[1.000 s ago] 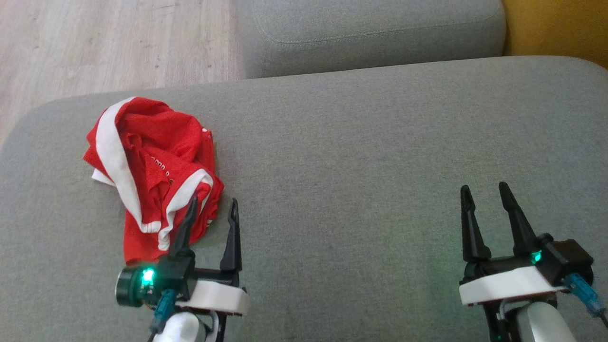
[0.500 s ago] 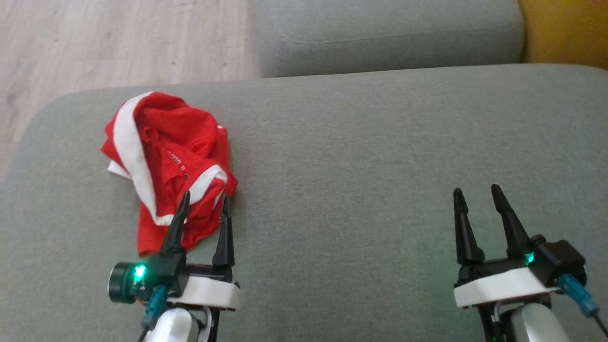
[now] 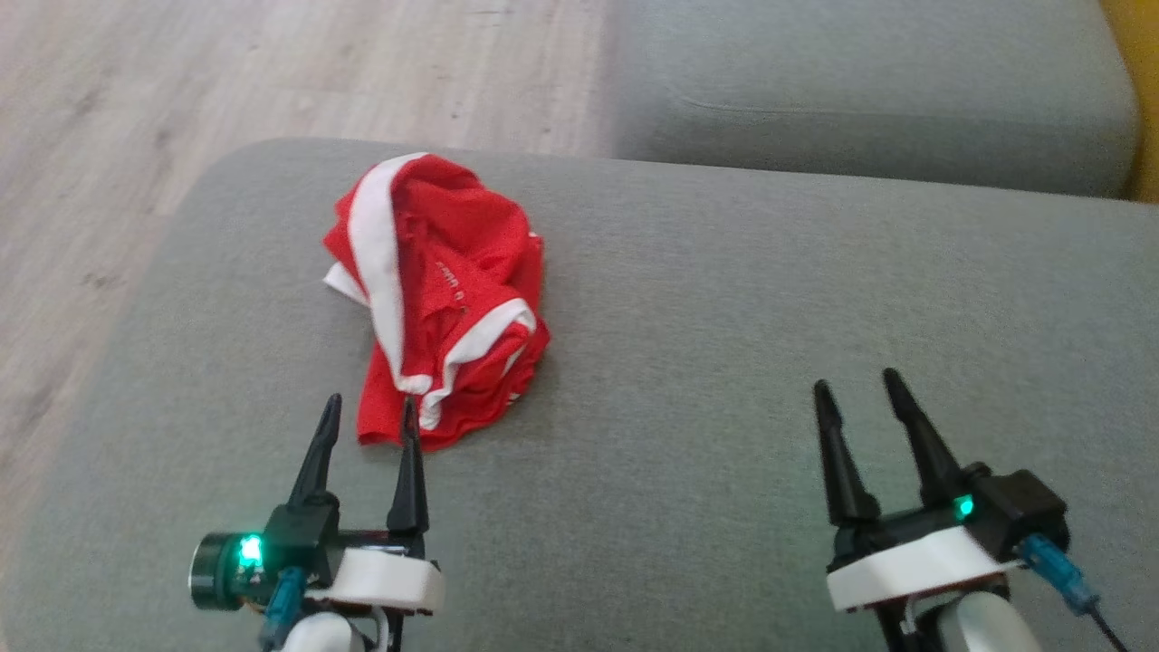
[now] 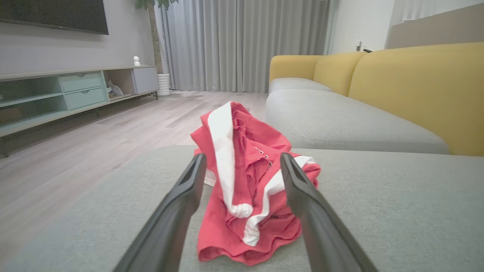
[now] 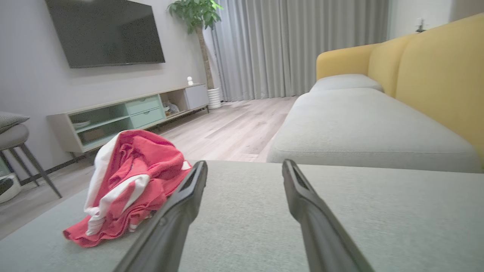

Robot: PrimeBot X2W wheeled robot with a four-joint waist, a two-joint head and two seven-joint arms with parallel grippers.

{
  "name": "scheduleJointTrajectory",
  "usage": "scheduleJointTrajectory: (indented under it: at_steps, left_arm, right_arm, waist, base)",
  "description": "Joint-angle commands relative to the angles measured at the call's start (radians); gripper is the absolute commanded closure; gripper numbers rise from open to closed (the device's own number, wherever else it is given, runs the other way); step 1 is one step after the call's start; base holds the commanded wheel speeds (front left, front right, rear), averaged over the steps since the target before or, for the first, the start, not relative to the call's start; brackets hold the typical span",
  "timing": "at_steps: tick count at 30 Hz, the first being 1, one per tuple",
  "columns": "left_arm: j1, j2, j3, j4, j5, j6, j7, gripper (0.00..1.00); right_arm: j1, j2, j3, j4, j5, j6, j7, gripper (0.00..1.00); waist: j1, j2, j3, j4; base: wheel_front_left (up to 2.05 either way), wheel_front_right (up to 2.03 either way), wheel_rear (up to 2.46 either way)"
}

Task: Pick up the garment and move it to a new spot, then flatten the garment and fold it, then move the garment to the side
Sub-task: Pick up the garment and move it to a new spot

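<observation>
A crumpled red garment with white stripes (image 3: 444, 299) lies in a heap on the grey sofa cushion (image 3: 724, 362), toward its left end. My left gripper (image 3: 369, 414) is open just in front of the heap's near edge, its fingertips flanking the hem without holding it. In the left wrist view the garment (image 4: 245, 181) sits straight ahead between the two spread fingers (image 4: 181, 200). My right gripper (image 3: 858, 385) is open and empty over bare cushion far to the right. From the right wrist view the garment (image 5: 128, 181) lies off to the left.
The cushion's left edge drops to a wooden floor (image 3: 109, 136). A second grey cushion (image 3: 860, 81) lies beyond, with a yellow backrest (image 4: 416, 87) on the right. A TV stand (image 5: 124, 113) and a stool (image 5: 15, 139) stand across the room.
The head camera has turned, shifting the whole scene rightward. The left gripper now sits nearer the garment's near edge instead of over it. Both grippers stay open; the garment keeps its shape.
</observation>
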Motion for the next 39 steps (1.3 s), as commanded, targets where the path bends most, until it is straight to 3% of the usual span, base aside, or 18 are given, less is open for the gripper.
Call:
scheduleJointTrajectory:
  at_steps: [1,14,19,24,32,39]
  left_arm:
    - [-0.030,-0.001,0.040,-0.027,0.010,-0.001,-0.010,0.00]
    - [-0.012,-0.003,0.059,-0.039,0.018,0.004,-0.010,0.00]
    - [-0.024,-0.004,0.072,-0.048,0.022,0.001,-0.010,0.00]
    - [-0.095,0.009,0.075,-0.022,0.038,-0.032,-0.010,0.00]
    - [-0.338,0.077,0.066,0.199,0.057,-0.104,0.034,0.00]
    - [-0.497,0.131,0.108,0.392,0.054,-0.067,0.087,0.00]
  right_arm:
    - [-0.011,-0.007,0.035,-0.033,0.007,-0.001,-0.011,0.00]
    - [-0.002,-0.007,0.073,-0.021,0.034,-0.001,-0.011,0.00]
    - [-0.013,-0.007,0.081,-0.018,0.023,-0.001,-0.011,0.00]
    - [-0.037,-0.007,0.075,-0.031,0.018,-0.001,-0.011,0.00]
    - [-0.093,-0.007,0.058,-0.045,-0.003,-0.001,-0.011,0.00]
    - [-0.119,-0.007,0.058,-0.045,0.010,-0.001,-0.011,0.00]
  waist:
    - [0.0000,-0.0001,-0.005,0.031]
    - [0.0000,-0.0001,-0.013,0.084]
    - [0.0000,-0.0001,0.008,0.061]
    - [0.0000,-0.0001,0.062,0.017]
    - [0.0000,-0.0001,0.188,-0.060]
    - [0.0000,-0.0001,0.234,-0.118]
  base:
    - [0.00,0.00,0.00]
    - [0.00,0.00,0.00]
    - [0.00,0.00,0.00]
    - [0.00,0.00,0.00]
    - [0.00,0.00,0.00]
    - [0.00,0.00,0.00]
